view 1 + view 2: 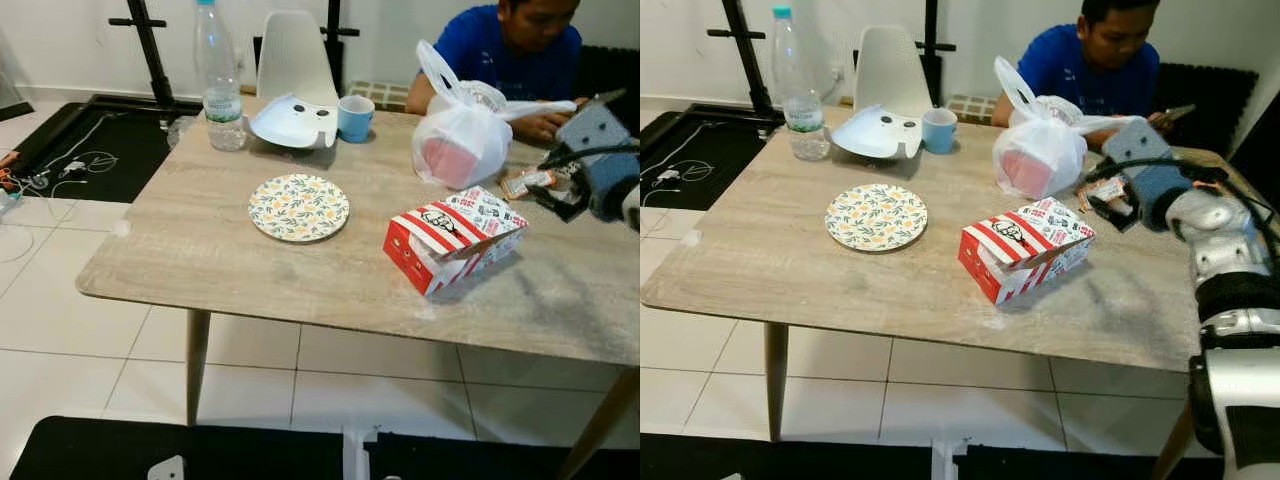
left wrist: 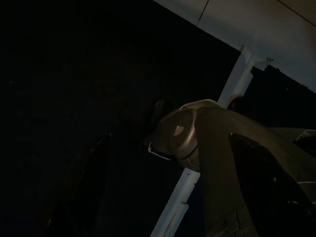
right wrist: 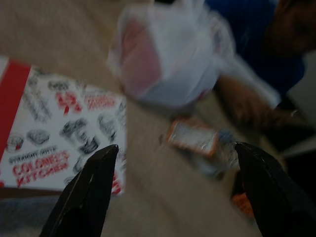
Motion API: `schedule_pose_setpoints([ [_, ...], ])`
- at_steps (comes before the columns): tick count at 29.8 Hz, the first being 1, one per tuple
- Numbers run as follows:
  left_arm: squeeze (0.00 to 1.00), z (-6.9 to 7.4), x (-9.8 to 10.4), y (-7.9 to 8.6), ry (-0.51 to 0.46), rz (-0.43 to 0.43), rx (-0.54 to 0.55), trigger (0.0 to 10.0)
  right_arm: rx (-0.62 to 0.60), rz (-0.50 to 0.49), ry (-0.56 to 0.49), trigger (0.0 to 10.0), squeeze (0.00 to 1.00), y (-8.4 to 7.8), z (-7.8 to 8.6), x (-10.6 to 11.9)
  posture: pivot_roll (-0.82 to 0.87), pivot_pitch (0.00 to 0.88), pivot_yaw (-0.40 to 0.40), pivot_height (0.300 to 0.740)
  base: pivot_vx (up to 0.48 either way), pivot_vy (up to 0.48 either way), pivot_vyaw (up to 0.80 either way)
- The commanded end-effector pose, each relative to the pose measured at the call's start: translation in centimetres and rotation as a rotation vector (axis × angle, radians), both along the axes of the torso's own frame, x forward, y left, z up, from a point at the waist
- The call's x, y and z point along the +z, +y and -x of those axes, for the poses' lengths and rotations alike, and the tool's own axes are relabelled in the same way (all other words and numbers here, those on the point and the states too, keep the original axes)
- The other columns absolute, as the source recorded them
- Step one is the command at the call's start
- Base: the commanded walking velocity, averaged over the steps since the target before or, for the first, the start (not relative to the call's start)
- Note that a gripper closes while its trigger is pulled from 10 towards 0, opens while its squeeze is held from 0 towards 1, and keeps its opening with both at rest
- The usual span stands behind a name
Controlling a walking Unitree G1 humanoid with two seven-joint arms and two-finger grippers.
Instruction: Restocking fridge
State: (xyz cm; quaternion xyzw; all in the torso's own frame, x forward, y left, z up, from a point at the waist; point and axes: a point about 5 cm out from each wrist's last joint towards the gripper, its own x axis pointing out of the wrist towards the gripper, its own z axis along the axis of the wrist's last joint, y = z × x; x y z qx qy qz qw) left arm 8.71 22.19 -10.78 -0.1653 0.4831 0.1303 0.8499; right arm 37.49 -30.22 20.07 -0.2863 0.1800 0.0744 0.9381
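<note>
Wooden table [image 1: 230, 260] on a white tiled floor. Near its right middle lies a red-and-white striped takeaway box [image 1: 1025, 246], flat on the tabletop, flap lid slightly raised at the near-right side; contents cannot be seen. Its long axis runs from near-left to far-right, the red short end facing near-left. Just beyond it stands a knotted white plastic bag [image 1: 1038, 148], handles up, with something pink showing through the film; what it is cannot be told. Right of the bag, a small orange-and-white packet [image 3: 193, 138] lies on the table. Left of the box, well apart, a flower-patterned plate [image 1: 298, 207], nothing on it. At the far left edge an upright clear plastic bottle [image 1: 219, 78] with a label; next to it a white moulded cover with two dark holes [image 1: 293, 122], and touching that a light blue cup [image 1: 354, 118], its inside not visible. A white chair [image 1: 295, 52] stands behind the table. A person in a blue shirt [image 1: 1085, 68] sits at the far right side, hands on the table. Right gripper [image 3: 173, 190] hovers above the table right of the box, near the packet, black fingers [image 3: 86, 195] spread wide, nothing between them. Left wrist view very dark: a rounded grey robot part against black and a strip of pale floor; the left fingers' state cannot be told.
</note>
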Motion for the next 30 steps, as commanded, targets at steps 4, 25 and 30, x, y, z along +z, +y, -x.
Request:
schedule_pose_setpoints([
  [4,0.0,0.4,-0.2,-0.6,0.018,0.011,-0.013,10.0,-0.064,-0.227,0.039,10.0,0.0,0.7,0.2,-2.6,0.01,0.015,-0.067,0.74,0.0,0.0,0.0],
  [25,0.0,1.0,-0.2,-0.1,0.023,0.003,-0.002,10.0,0.081,-0.575,-0.105,10.0,0.0,2.0,0.1,-1.9,0.03,0.021,-0.072,0.74,0.0,0.0,0.0],
  [30,0.0,0.9,-0.2,-0.2,0.022,0.003,-0.004,10.0,0.612,-0.585,-0.005,10.0,0.0,4.2,1.4,-0.2,0.03,0.019,-0.07,0.74,0.0,0.0,0.0],
])
